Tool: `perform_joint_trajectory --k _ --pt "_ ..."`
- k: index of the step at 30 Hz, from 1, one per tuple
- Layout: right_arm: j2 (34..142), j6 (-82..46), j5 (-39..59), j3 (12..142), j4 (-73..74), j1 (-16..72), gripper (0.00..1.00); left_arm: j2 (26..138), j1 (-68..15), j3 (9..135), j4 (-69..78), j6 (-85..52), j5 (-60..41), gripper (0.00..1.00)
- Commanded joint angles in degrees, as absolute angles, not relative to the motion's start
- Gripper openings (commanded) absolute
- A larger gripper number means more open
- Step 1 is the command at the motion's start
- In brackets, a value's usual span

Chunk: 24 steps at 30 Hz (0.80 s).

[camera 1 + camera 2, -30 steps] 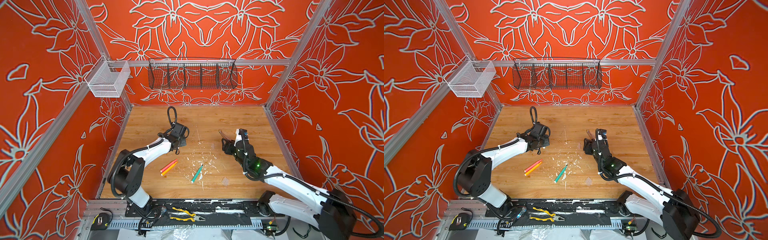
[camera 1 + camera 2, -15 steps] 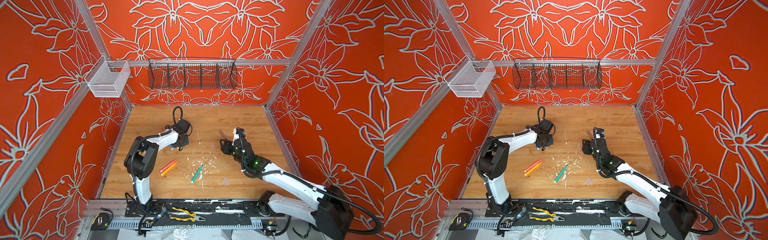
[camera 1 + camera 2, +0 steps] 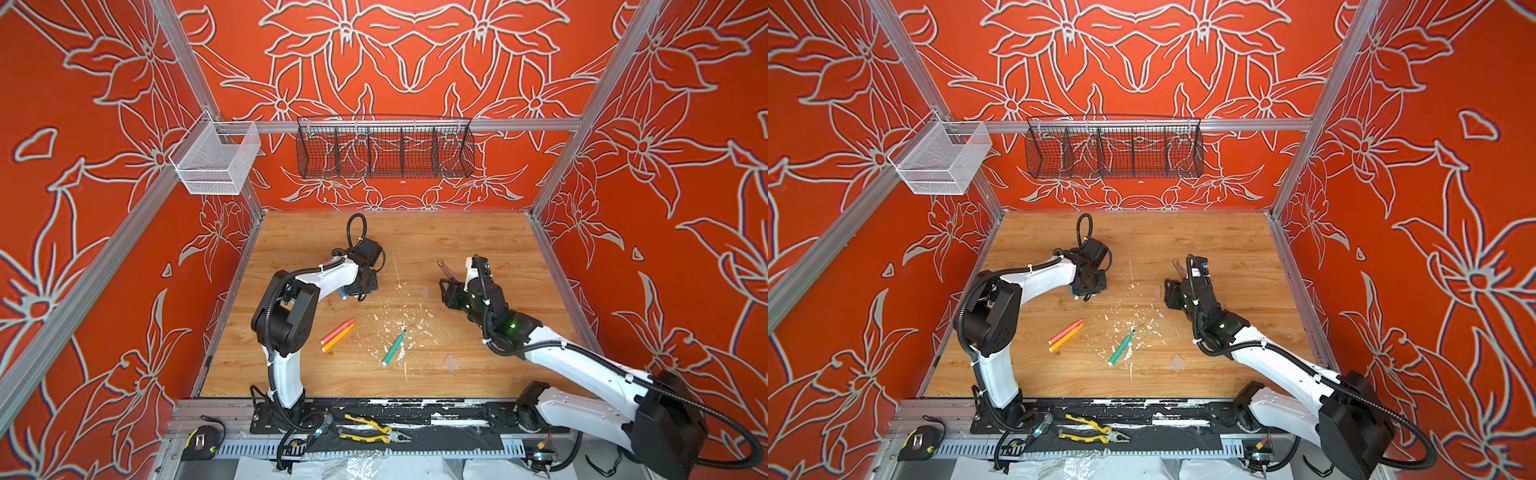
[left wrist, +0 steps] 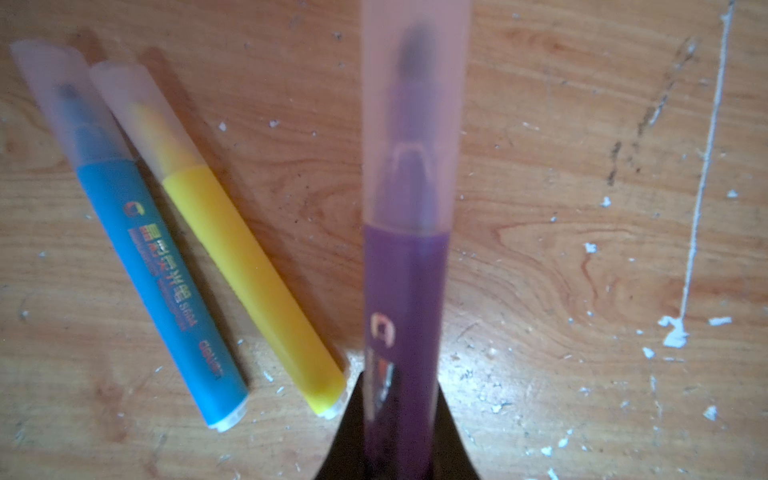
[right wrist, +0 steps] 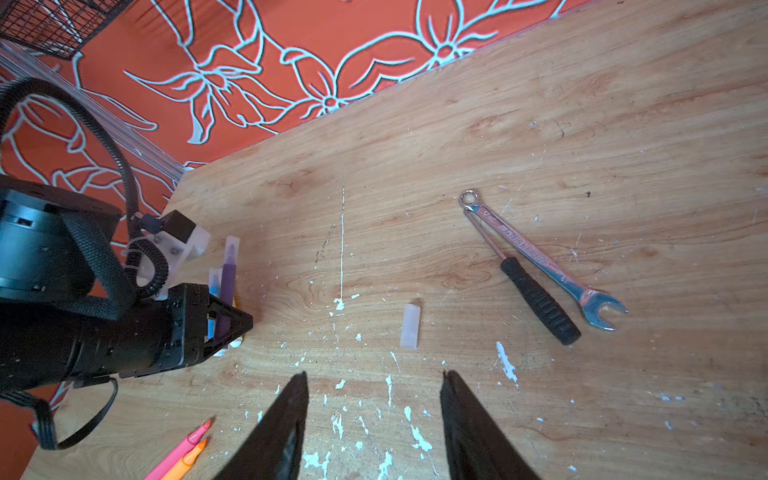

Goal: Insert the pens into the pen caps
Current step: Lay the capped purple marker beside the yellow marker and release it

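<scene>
The purple pen, clear cap on its tip, is clamped in the closed left gripper, left of centre in both top views. The capped blue pen and yellow pen lie just beside it. The uncapped pink-red pen and orange pen lie side by side at lower centre, the green pen nearby. The right gripper hovers empty, jaws apart, a loose cap ahead

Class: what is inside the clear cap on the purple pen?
The purple pen's tapered nose and dark tip show through the cap, blurred. The left gripper covers the pen's rear end.
</scene>
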<state>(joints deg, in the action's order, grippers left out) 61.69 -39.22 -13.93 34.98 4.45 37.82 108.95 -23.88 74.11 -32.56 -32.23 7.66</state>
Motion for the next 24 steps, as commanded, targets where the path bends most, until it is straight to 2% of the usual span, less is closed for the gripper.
perform_joint_trajectory --k 1,5,15,20,24 --pt "61.1 -39.7 -13.5 36.5 3.2 37.6 0.53 110.0 -23.5 75.1 -34.5 -32.7 7.2 0.17" --pt "60.9 -39.6 -13.5 36.5 3.1 37.6 0.53 109.8 -23.4 75.1 -34.7 -32.7 7.3 0.23" --pt "60.2 -39.6 -13.7 36.5 2.9 37.6 0.53 108.5 -23.5 76.5 -37.3 -31.8 7.2 0.25" --pt "60.3 -39.4 -14.3 36.5 2.6 37.6 0.53 103.5 -24.3 74.3 -36.4 -30.5 6.6 0.25" --pt "60.3 -39.0 -14.6 37.1 2.0 37.6 0.53 97.0 -26.6 74.0 -41.3 -30.3 6.6 0.25"
